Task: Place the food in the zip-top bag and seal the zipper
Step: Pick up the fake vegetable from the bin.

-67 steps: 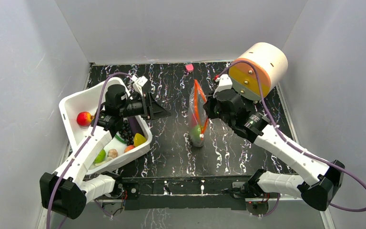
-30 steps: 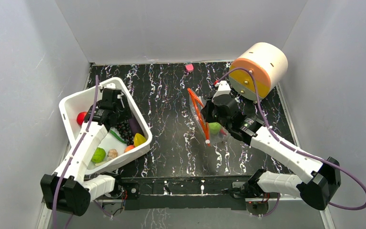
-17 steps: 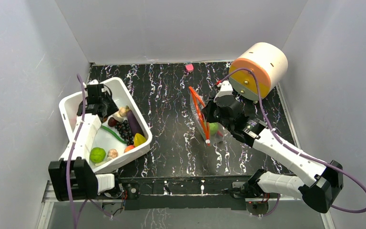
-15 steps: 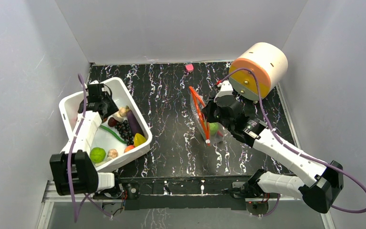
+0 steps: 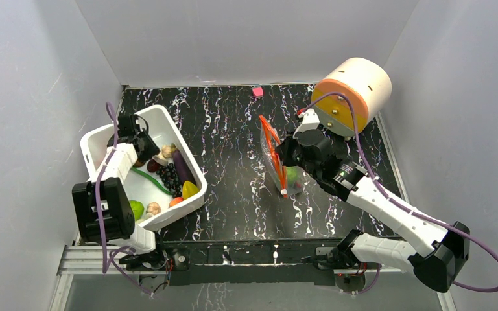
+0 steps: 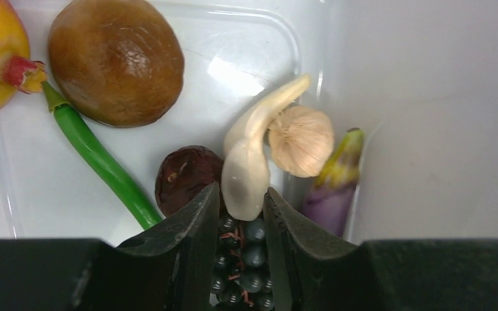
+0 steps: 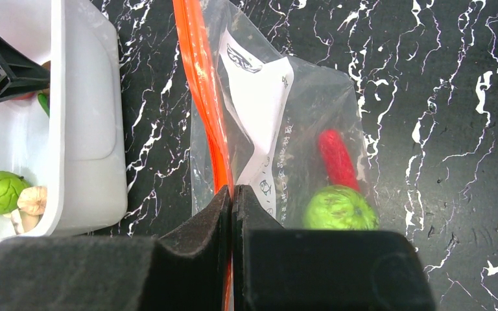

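Note:
My left gripper [image 6: 241,189] reaches down into the white tub [image 5: 97,139]. It is part open over the black grapes [image 6: 249,256], which fill the gap between its fingers, and a pale white stalk [image 6: 246,175] touches the tips. A purple eggplant [image 6: 331,194] lies just to the right. My right gripper [image 7: 232,189] is shut on the orange-red zipper [image 7: 198,78] and holds the clear zip-top bag [image 7: 298,116] up off the table. Inside the bag sit a green round fruit [image 7: 339,207] and a red chili [image 7: 336,159].
The tub also holds a green chili [image 6: 97,155], a brown round piece [image 6: 115,61], a garlic bulb [image 6: 301,139] and a green fruit [image 5: 135,209]. A cream and orange drum [image 5: 353,91] stands at the back right. A small pink thing [image 5: 257,92] lies by the back wall.
My left gripper has swung to the tub's far left, dipped in, and its jaws have narrowed at the pale white stalk. The right gripper keeps hold of the bag, which barely moved.

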`<move>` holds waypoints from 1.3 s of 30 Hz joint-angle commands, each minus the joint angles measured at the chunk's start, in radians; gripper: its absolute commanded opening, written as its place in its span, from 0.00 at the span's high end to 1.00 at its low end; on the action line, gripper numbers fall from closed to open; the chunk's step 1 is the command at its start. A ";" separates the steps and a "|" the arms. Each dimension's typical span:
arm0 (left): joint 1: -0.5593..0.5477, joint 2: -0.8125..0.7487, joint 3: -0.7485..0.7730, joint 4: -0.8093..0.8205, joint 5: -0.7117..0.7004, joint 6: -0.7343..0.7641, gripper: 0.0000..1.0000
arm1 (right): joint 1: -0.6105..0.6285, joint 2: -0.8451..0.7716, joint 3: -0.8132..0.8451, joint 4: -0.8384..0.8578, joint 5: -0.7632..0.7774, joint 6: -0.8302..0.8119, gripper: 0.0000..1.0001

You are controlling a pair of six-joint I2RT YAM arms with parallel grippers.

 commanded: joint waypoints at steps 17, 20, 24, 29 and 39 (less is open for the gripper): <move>0.047 0.115 0.025 0.042 0.130 0.061 0.74 | -0.002 -0.025 0.000 0.045 -0.024 0.016 1.00; 0.047 0.124 0.026 0.042 0.143 0.059 0.77 | -0.003 -0.032 -0.002 0.041 -0.025 0.019 1.00; 0.047 0.115 0.022 0.044 0.155 0.059 0.89 | -0.003 -0.040 -0.005 0.036 -0.022 0.025 1.00; 0.047 0.075 0.018 0.024 0.165 0.055 1.00 | -0.003 -0.045 -0.002 0.029 -0.034 0.036 1.00; 0.047 -0.136 0.021 -0.053 0.168 0.043 1.00 | -0.001 -0.039 -0.020 0.032 -0.133 0.123 1.00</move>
